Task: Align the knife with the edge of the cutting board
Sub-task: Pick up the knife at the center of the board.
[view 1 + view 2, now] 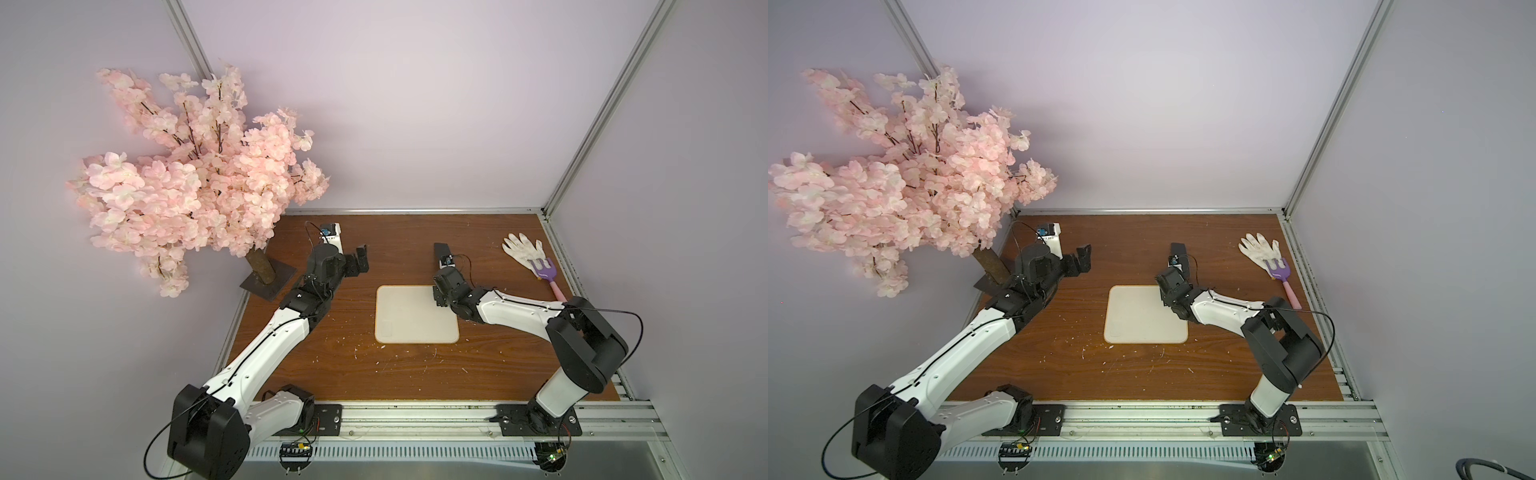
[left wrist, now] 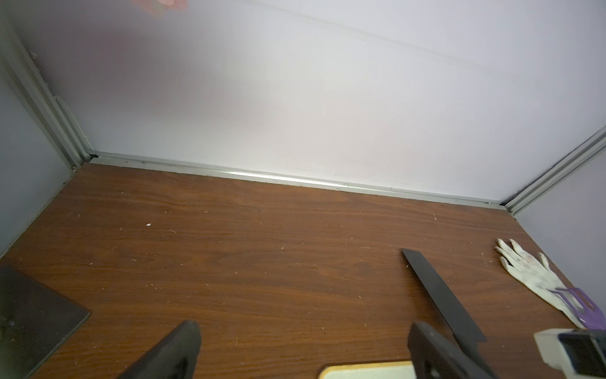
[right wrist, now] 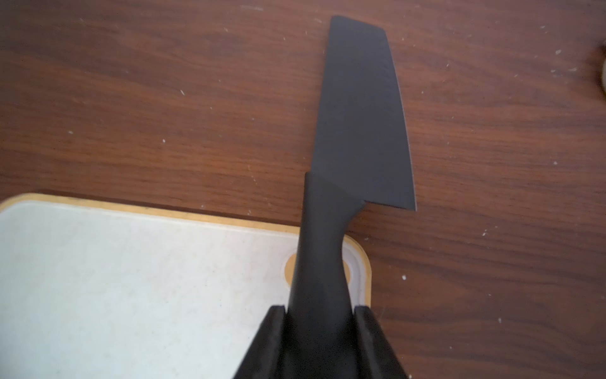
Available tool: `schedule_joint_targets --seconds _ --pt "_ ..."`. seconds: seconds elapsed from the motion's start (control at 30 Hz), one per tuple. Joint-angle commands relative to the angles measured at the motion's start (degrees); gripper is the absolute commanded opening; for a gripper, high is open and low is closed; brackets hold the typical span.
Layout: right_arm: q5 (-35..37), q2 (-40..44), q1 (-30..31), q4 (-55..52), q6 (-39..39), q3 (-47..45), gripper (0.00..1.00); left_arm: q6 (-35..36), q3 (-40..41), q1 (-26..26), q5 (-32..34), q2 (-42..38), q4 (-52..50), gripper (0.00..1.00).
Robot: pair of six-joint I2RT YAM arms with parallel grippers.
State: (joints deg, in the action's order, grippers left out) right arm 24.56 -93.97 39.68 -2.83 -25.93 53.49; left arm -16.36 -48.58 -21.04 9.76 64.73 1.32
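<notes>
The black knife point(image 3: 360, 115) is held by its handle in my right gripper point(image 3: 319, 310), which is shut on it. The handle crosses the cutting board point(image 3: 131, 279) at the corner with the orange-ringed hole point(image 3: 290, 265). The blade sticks out over the wood past the board's far edge. In both top views the cream board point(image 1: 411, 320) point(image 1: 1138, 320) lies mid-table. The right gripper point(image 1: 438, 299) is at its far right corner, with the blade tip point(image 1: 439, 249) beyond it. My left gripper point(image 1: 360, 259) point(image 2: 305, 328) hangs open and empty, a little left of the board.
A pink blossom tree point(image 1: 199, 174) on a dark base plate point(image 1: 270, 282) fills the far left. A white glove point(image 1: 523, 251) and a purple fork point(image 1: 544, 270) with a pink handle lie at the far right, near the metal frame rail.
</notes>
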Motion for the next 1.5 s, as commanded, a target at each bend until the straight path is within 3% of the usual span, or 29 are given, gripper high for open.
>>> schedule_joint_targets --seconds 0.0,0.87,1.47 --pt "2.3 3.8 -0.1 0.9 0.9 0.4 0.00 1.0 -0.3 -0.7 1.1 0.0 -1.0 1.00" --pt "7.1 16.0 5.4 -6.7 -0.4 -2.3 0.00 1.2 -0.2 -1.4 1.3 0.1 -1.1 1.00" --pt "6.8 19.4 12.1 -13.4 -7.8 -7.2 0.00 1.2 -0.3 -1.6 1.3 0.6 -1.1 1.00"
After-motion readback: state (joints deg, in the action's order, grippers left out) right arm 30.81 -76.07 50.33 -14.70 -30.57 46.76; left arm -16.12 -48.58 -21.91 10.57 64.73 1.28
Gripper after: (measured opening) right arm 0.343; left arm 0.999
